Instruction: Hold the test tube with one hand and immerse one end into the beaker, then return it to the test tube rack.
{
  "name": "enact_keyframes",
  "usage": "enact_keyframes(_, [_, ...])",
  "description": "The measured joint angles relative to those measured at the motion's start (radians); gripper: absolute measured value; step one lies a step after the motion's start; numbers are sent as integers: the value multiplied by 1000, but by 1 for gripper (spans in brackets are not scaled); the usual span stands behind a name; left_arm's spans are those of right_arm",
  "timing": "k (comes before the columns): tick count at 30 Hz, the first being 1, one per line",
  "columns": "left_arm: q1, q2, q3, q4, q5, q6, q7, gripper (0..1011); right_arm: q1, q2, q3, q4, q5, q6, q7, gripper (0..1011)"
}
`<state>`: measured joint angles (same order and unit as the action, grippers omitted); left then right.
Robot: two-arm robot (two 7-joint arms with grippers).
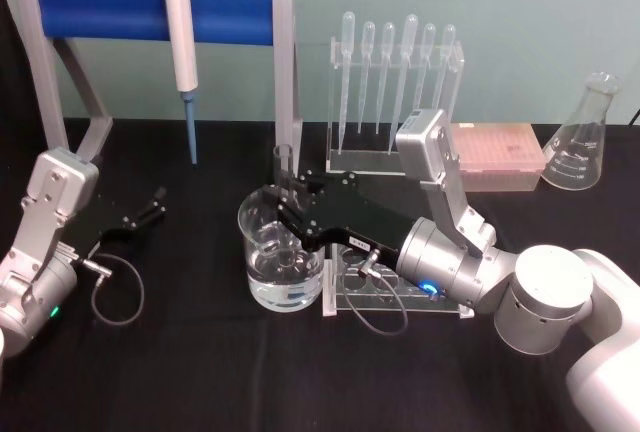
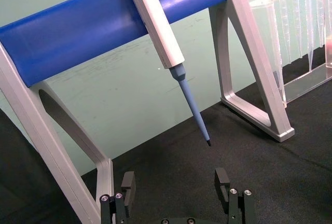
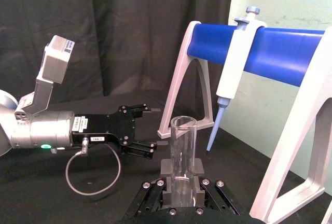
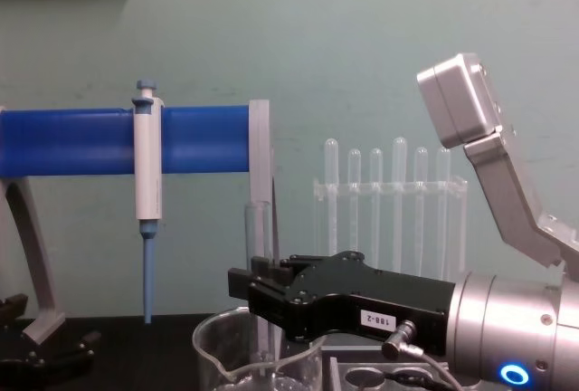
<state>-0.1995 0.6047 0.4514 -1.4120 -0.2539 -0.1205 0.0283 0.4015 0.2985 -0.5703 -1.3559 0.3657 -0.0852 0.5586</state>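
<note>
One claw (image 1: 284,215) holds test tube (image 1: 284,167) inside beaker (image 1: 254,270) rim.

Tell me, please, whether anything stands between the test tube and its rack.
Only the wall of the beaker: the right hand holds the test tube upright, lower end inside it, and the rack sits alongside. The left hand sits far left.

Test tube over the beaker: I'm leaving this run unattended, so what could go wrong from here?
The right gripper clamps the upright test tube over the beaker, close to its far rim; moving off-line could knock glass on glass. The smooth tube might slip in the grip. The cable loop under that wrist hangs over the test tube rack and may snag on the return. The left gripper sits parked, open.
</note>
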Motion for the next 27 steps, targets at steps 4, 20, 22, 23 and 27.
enact_keyframes(4, [0, 0, 0, 0, 0, 0, 0, 1000, 0, 0, 0, 0, 1, 0, 0, 227])
enact_keyframes(20, [0, 0, 0, 0, 0, 0, 0, 1000, 1, 1, -1, -1, 2, 0, 0, 226])
enact_keyframes(22, [0, 0, 0, 0, 0, 0, 0, 1000, 1, 1, -1, -1, 2, 0, 0, 227])
enact_keyframes(23, [0, 0, 0, 0, 0, 0, 0, 1000, 1, 1, -1, -1, 2, 0, 0, 227])
enact_keyframes(27, [0, 0, 0, 0, 0, 0, 0, 1000, 1, 1, -1, -1, 2, 0, 0, 227])
